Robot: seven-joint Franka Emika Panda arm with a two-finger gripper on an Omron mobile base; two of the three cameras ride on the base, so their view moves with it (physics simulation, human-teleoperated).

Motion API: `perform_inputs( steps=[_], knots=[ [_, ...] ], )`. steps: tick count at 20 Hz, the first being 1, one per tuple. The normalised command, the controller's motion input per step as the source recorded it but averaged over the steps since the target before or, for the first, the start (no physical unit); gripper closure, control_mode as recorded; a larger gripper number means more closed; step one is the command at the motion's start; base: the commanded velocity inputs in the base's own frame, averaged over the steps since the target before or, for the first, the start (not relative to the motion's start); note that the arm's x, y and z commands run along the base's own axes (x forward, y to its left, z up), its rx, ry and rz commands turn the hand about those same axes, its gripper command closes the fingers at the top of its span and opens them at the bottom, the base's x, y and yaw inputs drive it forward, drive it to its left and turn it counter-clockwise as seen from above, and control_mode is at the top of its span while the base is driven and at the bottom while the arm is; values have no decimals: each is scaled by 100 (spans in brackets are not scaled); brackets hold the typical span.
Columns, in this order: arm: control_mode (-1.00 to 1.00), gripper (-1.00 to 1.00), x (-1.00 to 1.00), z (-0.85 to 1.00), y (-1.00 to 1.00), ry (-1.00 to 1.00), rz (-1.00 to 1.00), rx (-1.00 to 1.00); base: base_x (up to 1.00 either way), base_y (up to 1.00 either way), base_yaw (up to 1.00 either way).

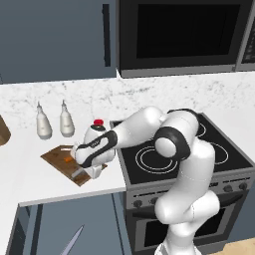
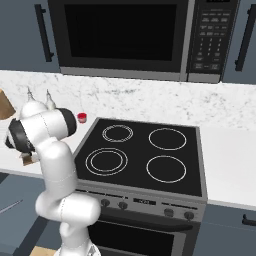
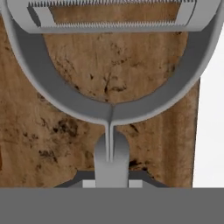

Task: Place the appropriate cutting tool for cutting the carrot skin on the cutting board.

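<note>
White marble-look counter [image 1: 30,164] beside black stove: claw [image 3: 111,177] pinching grey-silver forked metal peeler [image 3: 111,105] low over dark brown wooden cutting board [image 3: 87,131], near thin orange carrot [image 1: 67,160]. Carry apparently done; release pending.

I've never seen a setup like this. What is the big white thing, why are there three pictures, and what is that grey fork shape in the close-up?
The white thing is a robot arm standing in front of a stove in a computer-drawn kitchen. Two pictures come from cameras behind it, one to its left and one to its right. The third comes from a camera on its hand, looking along the pincer.

The grey fork shape is a peeler, seen very close. The pincer is shut on its slim handle, with the toothed head pointing away, over a brown wooden cutting board.

In the left picture the board lies on the white counter with a small orange carrot on it. Behind stand two pale bottles.
</note>
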Motion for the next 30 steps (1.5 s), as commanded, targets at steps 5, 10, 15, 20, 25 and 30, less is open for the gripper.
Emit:
perform_inputs(
  steps=[5,10,15,20,25,30],
  knots=[
    [-100,100,21,-6,4,0,0,0,0,0,0],
    [-100,100,29,-8,2,0,0,0,0,0,0],
    [-100,-100,11,-13,0,-1,0,0,0,0,0],
    [-100,-100,-6,4,0,-3,0,0,0,0,0],
    [-100,-100,-25,37,0,0,-2,0,0,0,0],
    [-100,-100,-37,76,0,-7,-5,0,0,0,0]
  ],
)
